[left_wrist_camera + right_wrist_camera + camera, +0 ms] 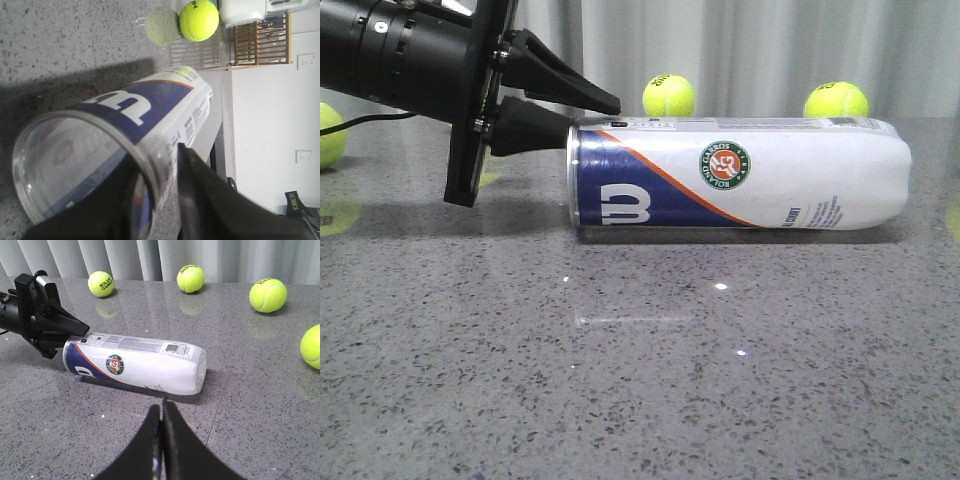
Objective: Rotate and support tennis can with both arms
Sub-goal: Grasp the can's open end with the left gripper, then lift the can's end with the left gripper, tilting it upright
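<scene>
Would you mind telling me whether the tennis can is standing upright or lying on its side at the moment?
Lying on its side. The tennis can stretches lengthwise along the table, with the left claw at its open end.

The tennis can is laid on its side on the counter, white with a navy section, orange stripe and round emblem. Its clear open end is straddled by the left jaws; the right jaws are held apart from it.

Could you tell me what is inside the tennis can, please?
The tennis can looks empty through its clear open end; one left pincer finger reaches inside the rim. The far end is hidden.
</scene>
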`<action>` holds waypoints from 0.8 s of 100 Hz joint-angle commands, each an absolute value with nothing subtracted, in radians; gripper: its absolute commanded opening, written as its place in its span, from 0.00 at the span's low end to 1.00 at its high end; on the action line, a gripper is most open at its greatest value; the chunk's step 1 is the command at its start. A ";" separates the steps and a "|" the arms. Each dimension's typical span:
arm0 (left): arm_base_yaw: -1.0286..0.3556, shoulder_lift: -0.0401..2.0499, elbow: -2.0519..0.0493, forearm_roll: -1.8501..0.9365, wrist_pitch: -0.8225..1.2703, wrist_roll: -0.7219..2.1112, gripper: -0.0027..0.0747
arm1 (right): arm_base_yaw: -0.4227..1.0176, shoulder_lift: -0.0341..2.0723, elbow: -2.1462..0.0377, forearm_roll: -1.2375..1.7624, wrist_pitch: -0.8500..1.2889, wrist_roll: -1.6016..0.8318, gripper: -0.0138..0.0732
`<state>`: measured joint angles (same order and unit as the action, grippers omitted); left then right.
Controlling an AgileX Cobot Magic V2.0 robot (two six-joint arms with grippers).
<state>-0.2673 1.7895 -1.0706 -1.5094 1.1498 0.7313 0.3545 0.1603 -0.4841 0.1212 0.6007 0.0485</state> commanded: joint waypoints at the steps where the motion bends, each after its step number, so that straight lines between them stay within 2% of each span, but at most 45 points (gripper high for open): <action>1: -0.272 1.748 -1.096 -1.607 1.250 0.739 0.10 | 0.350 0.172 -0.508 0.122 0.515 0.047 0.10; 14: -0.272 1.748 -1.096 -1.627 1.279 0.755 0.01 | 0.350 0.172 -0.508 0.122 0.515 0.047 0.10; 33: -0.272 1.748 -1.096 -1.674 1.279 0.766 0.01 | 0.350 0.172 -0.508 0.122 0.515 0.047 0.10; 51: -0.272 1.728 -1.096 -1.716 1.279 0.914 0.01 | 0.350 0.172 -0.508 0.122 0.515 0.047 0.10; 80: -0.272 1.576 -1.119 -1.676 1.279 0.989 0.01 | 0.350 0.172 -0.508 0.122 0.515 0.047 0.10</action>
<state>-0.2673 1.6756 -1.0753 -1.6328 1.1653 0.9701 0.3545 0.1603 -0.4841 0.1212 0.6007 0.0485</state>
